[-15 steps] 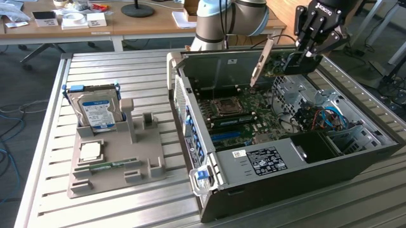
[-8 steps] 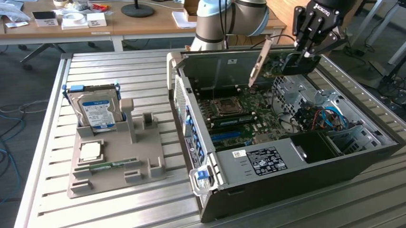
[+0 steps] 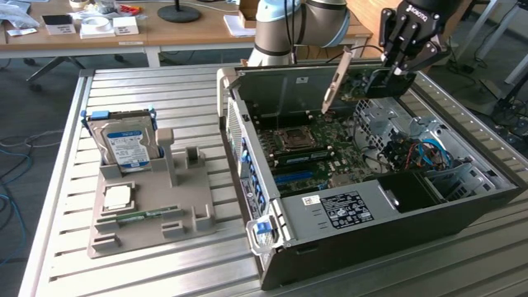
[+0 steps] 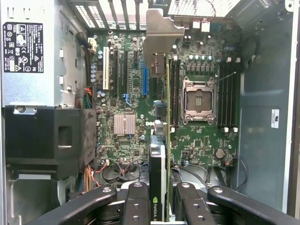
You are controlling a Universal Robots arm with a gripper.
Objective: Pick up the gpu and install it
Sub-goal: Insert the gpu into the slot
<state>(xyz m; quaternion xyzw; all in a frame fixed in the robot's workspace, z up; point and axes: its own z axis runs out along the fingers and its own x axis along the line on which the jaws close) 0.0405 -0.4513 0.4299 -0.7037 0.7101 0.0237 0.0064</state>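
- Dark board with a pale metal bracket: the gpu (image 3: 363, 83) is off the table and clamped in the gripper (image 3: 394, 69), so I judge the pickup part of the task done.
- The gripper's jaws are partly closed, pinching the card by its end away from the bracket. In the wrist view the card (image 4: 158, 159) stands edge-on between the black fingers (image 4: 136, 206).
- The card hangs over the open computer case (image 3: 396, 232), above its rim and near the far wall, with the bracket pointing down toward the motherboard (image 3: 305, 154). It is not in a slot, so seating it is still to be done.
- In the wrist view the card's edge runs just beside the blue expansion slot (image 4: 145, 84) and the CPU socket (image 4: 199, 101) (whether it is truly lined up with a slot I cannot tell).
- Inside the case are the motherboard, the bare socket, a labelled power supply (image 3: 342, 207), a black duct (image 3: 404, 189) and loose blue and red cables (image 3: 421, 151).
- On the slatted metal table (image 3: 123, 86), at the exterior view's left and well apart from the case, sits a grey holder tray (image 3: 140, 238).
- The tray holds a hard drive (image 3: 125, 145) standing upright, a square processor chip (image 3: 117, 198) lying flat and a green memory stick (image 3: 140, 216) standing on its long edge. One pair of uprights (image 3: 183, 162) has nothing between it.
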